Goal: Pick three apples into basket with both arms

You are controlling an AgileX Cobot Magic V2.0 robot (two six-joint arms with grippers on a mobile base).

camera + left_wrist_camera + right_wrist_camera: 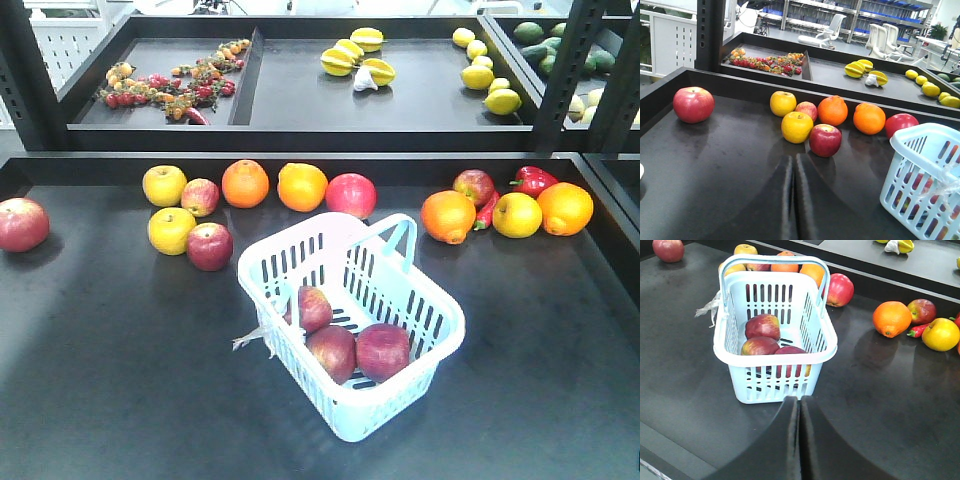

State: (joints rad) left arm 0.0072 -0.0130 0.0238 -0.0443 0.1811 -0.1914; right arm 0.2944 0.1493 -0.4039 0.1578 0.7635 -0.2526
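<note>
We see 3 apples [345,340] in the basket [440,310]. Both grippers (left gripper [793,165], right gripper [800,407]) are pressed together, holding nothing.

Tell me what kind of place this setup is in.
Likely a robotics lab staged as a grocery produce section: black display trays hold loose fruit such as oranges and lemons, a shopping basket sits among them, and office chairs and storage shelving stand behind.

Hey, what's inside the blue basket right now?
Three dark red apples lie on the floor of the basket, bunched toward one end. The slotted wall hides their lower sides and whatever floor lies beneath them.
</note>
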